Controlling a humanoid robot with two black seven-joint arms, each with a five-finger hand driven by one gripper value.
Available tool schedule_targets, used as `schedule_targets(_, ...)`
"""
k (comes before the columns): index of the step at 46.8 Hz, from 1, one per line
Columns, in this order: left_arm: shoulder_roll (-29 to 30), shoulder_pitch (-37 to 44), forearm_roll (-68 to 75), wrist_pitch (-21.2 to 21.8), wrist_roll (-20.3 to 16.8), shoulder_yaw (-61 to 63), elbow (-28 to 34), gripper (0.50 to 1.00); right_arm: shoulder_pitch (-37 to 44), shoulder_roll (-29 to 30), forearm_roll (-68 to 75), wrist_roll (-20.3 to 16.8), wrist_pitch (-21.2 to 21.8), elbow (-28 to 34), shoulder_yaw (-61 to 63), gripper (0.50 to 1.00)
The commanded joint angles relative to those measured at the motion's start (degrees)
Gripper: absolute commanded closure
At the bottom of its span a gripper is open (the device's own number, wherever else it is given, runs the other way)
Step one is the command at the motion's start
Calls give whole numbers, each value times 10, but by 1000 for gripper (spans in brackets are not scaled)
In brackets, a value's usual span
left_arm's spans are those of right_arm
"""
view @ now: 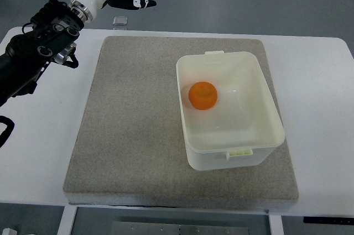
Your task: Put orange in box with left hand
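The orange (203,95) lies inside the white plastic box (260,102), near its left wall. The box stands on the right half of a grey mat (133,130). My left arm comes in from the left edge and reaches up to the top of the picture. My left hand (128,0) is at the top, beyond the mat's far edge and well away from the box, with its fingers stretched out and holding nothing. The right arm does not show.
The grey mat lies on a white table (38,152). A small clear square object (119,21) sits on the table just beyond the mat's far left corner, below my left hand.
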Motion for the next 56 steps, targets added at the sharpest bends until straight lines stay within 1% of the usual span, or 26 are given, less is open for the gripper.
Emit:
schedule_targets(1,-16,0,-110,-4,43,1,25,529,0,0,0,0,0,0,0,568)
schedule_targets(4,-26,2,-194,-11,76,1,39,529,0,0,0,0,0,0,0,568)
schedule_targets(6,-30,8,-239,-23,84,1,43,529,0,0,0,0,0,0,0,568)
schedule_targets(9,-30,21,-283,-52,84,1,45,529,0,0,0,0,0,0,0,568)
schedule_targets(14,-31,44,-315,-116,84,-10,66,529,0,0,0,0,0,0,0,568)
schedule_targets(19,-32,52,-331,-151,84,-50,97,531,0,0,0,0,0,0,0,568)
schedule_targets(30,-53,58,-338,-154,84,-95,101,531,0,0,0,0,0,0,0,568)
schedule_targets(39,-55,57,-351,-162,84,-158,101,531,0,0,0,0,0,0,0,568)
schedule_targets(46,-56,57,-381,-155,89,-228,104,531,0,0,0,0,0,0,0,568)
schedule_targets(56,-68,59,-387,-155,94,-244,105,529,0,0,0,0,0,0,0,568)
